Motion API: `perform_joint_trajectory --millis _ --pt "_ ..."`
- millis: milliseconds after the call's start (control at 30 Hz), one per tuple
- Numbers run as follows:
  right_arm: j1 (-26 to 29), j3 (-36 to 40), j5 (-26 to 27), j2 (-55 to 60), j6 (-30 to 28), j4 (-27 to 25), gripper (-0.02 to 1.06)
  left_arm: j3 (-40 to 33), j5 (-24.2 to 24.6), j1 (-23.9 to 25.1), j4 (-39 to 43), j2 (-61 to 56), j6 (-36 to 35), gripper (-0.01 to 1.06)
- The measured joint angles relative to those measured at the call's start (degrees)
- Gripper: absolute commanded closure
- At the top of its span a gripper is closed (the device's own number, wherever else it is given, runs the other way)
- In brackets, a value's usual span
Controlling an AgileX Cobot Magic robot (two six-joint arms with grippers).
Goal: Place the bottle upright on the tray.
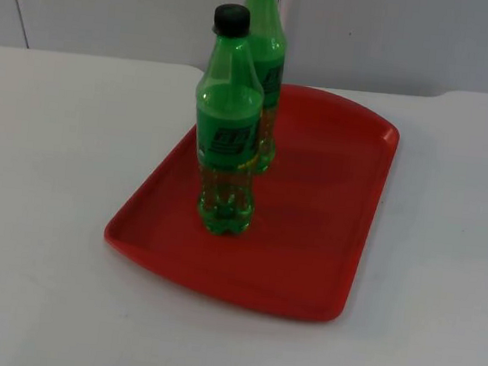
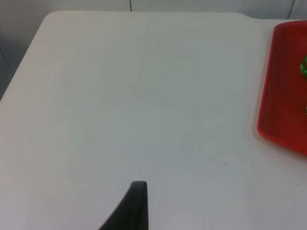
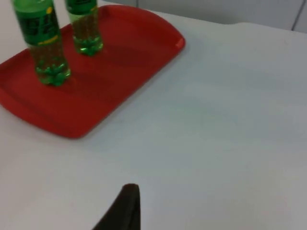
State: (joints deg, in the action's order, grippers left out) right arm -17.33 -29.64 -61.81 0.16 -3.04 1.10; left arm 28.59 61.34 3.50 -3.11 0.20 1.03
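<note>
Two green bottles with black caps stand upright on the red tray (image 1: pixel 309 224). The nearer bottle (image 1: pixel 227 138) is toward the tray's front left, and the second bottle (image 1: pixel 269 56) stands just behind it. In the right wrist view both bottles (image 3: pixel 41 33) (image 3: pixel 85 24) stand on the tray (image 3: pixel 120 62), well away from my right gripper (image 3: pixel 125 206), which hangs over bare table to the tray's right. My left gripper (image 2: pixel 136 203) hangs over bare table to the left of the tray (image 2: pixel 283 96). My left arm waits while my right arm moves slowly, both holding nothing.
The white table top (image 1: pixel 46 173) surrounds the tray at the front, left and right. The grey partition wall (image 1: pixel 414 35) closes off the back. The right half of the tray is bare.
</note>
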Motion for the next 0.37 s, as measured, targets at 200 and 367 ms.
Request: perform_joint_trajectory --millis 200,367 --pt "5.26 0.00 0.00 0.00 0.00 0.00 -0.01 0.00 0.00 0.00 0.00 0.00 0.00 0.00" --pt "10.17 0.00 0.00 0.00 0.00 0.00 -0.01 0.00 0.00 0.00 0.00 0.00 0.00 0.00"
